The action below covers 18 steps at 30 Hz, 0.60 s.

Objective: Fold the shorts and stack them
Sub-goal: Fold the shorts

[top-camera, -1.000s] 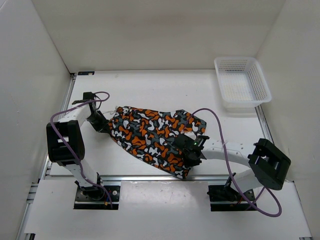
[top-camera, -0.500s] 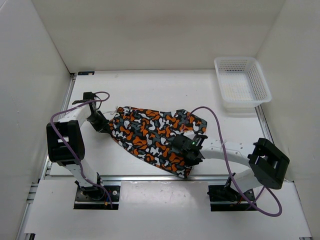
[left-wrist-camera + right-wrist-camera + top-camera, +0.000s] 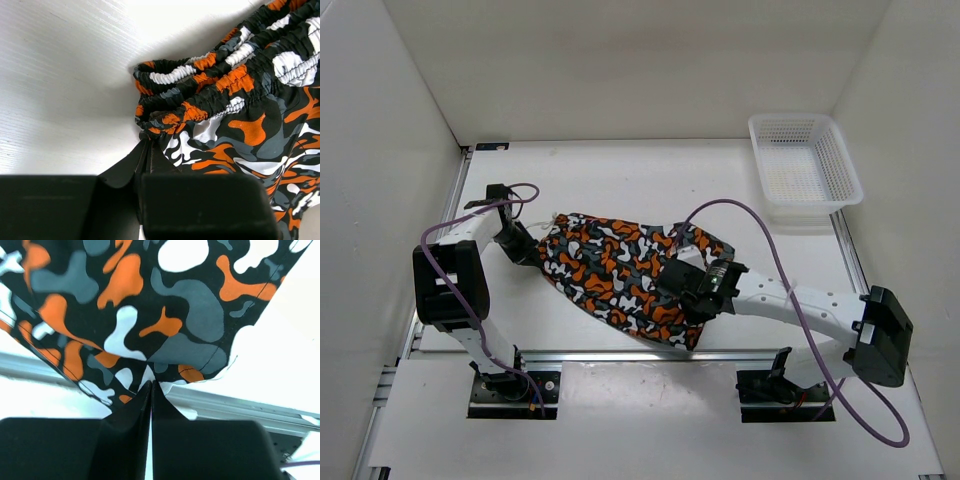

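Shorts (image 3: pixel 625 275) lie on white table (image 3: pixel 620 180) — white walls (image 3: pixel 620 70) around, basket (image 3: pixel 805 165) far right.

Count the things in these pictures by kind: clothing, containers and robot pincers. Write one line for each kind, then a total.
shorts: 1
basket: 1
pincers: 2 (left pincer, right pincer, both shut on the shorts)
Total: 4

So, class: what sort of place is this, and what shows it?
Probably a robot lab test cell: white walls enclose the table, the left gripper and right gripper pinch shorts, and a basket stands nearby.
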{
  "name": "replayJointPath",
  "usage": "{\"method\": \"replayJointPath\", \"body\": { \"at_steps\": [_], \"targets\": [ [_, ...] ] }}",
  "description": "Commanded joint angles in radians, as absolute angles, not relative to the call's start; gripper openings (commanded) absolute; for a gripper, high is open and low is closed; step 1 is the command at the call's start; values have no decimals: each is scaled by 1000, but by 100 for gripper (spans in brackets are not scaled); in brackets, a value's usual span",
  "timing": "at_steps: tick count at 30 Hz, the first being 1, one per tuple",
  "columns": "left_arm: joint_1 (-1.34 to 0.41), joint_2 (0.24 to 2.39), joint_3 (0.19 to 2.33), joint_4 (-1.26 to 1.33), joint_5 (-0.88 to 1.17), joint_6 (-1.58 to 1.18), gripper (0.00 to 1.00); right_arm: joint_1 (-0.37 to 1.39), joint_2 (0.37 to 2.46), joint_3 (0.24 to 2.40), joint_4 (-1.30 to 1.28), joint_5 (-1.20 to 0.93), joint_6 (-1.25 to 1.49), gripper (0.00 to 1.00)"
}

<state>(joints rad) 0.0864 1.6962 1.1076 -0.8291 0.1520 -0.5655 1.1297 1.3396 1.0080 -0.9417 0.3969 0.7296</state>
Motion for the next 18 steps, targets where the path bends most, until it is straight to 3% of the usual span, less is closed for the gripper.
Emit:
{"method": "replayJointPath", "body": {
  "at_steps": [1,16,18],
  "targets": [
    [83,1663,1126,-813,146,-566,15,1149,1330,1009,-996,361,680,1],
    [83,1663,1126,-813,146,-566,15,1187,1309,1018,-992,288,635,1],
    [83,1663,1126,-813,146,-575,15,1187,1308,1019,-992,288,635,7]
  ]
}}
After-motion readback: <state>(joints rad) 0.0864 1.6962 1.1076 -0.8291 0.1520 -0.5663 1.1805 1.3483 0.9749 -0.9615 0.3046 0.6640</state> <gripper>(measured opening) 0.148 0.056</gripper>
